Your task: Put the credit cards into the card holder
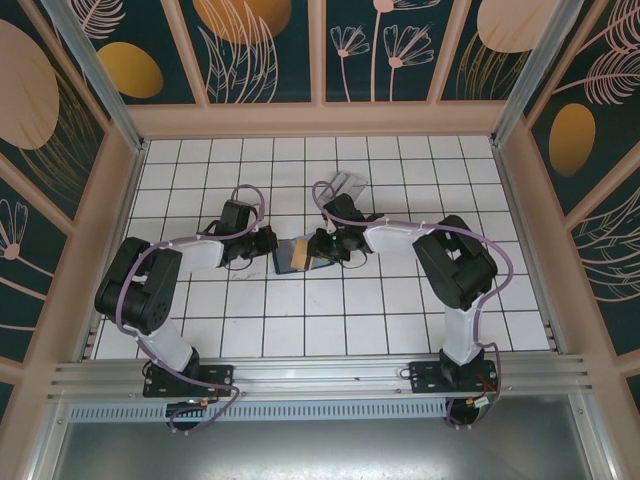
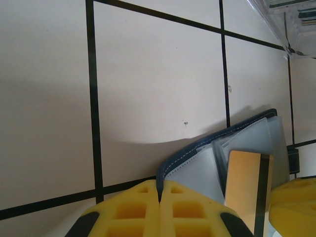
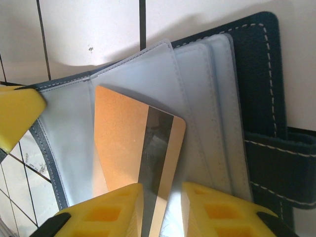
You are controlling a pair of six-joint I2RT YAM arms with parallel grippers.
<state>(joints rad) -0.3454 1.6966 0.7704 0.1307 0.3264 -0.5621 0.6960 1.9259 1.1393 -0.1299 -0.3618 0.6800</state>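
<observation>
Both arms fold inward from the near edge. The left gripper (image 2: pixel 160 192), nearly shut, pinches the left edge of a flat dark blue folding wallet (image 3: pixel 256 74). The right gripper (image 3: pixel 163 197) straddles a tan-gold plastic credit card (image 3: pixel 123 133) lying on it; whether it grips, I cannot tell. The clear slotted plastic card holder (image 1: pixel 347 186) stands farther back.

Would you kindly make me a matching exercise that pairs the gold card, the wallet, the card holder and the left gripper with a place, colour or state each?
1. gold card
2. wallet
3. card holder
4. left gripper

A. clear plastic, beyond the wallet from the arm bases
B. fingers nearly shut, pinching an edge
C. dark blue, lying open
D. between the fingers of the right gripper

Pairs: 1-D, 2-C, 3-A, 4-B.
</observation>
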